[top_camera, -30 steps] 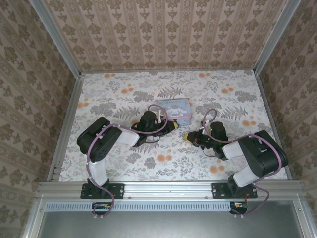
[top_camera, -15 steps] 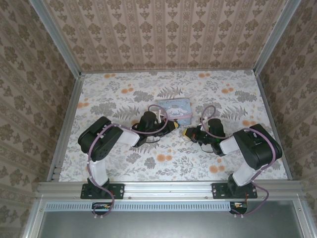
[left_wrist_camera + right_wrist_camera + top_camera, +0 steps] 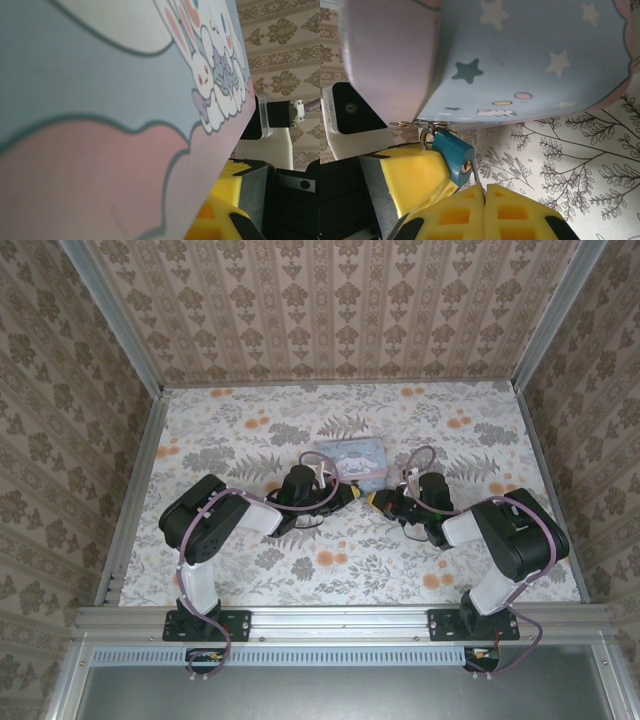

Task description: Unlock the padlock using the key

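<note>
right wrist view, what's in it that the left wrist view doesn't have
Right wrist: the teal padlock hanging from a clasp, keyhole facing the camera, just above the shut right fingers, plus the leafy tablecloth. Left wrist: a bunny print and patterned wallpaper. Both: the pastel-blue box, very close up.

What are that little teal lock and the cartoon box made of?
The padlock is likely metal: matte teal coating, brassy keyhole, shiny silver shackle. The box has a smooth printed skin with a soft sheen, maybe cardboard or tin; unclear.
</note>
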Controlling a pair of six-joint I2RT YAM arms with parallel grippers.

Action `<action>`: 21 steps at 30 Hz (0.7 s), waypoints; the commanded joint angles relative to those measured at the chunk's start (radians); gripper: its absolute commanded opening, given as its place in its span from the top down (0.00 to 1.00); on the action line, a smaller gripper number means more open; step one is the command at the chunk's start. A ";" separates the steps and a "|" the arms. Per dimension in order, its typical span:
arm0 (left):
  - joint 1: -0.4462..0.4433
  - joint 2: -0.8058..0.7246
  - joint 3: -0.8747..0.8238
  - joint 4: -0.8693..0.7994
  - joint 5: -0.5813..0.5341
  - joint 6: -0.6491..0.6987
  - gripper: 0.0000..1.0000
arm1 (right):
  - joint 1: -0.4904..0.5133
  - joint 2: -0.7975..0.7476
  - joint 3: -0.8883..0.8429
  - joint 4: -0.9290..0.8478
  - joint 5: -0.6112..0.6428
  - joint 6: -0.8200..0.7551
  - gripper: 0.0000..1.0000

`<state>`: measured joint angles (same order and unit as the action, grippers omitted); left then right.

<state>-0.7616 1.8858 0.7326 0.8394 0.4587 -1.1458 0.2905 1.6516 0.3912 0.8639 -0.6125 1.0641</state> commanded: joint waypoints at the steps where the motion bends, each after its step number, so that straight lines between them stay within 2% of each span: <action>1: 0.007 0.021 -0.010 0.056 0.026 -0.012 1.00 | -0.002 -0.011 0.020 -0.011 0.010 0.008 1.00; 13: 0.007 0.036 -0.009 0.063 0.023 -0.012 1.00 | -0.003 -0.071 0.017 -0.049 0.003 0.001 1.00; 21: 0.007 0.038 -0.003 0.068 0.025 -0.026 1.00 | -0.003 -0.058 0.015 -0.055 0.006 -0.011 1.00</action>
<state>-0.7574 1.9179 0.7307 0.8612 0.4606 -1.1530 0.2905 1.6035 0.3920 0.8116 -0.6094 1.0695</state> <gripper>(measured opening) 0.053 0.067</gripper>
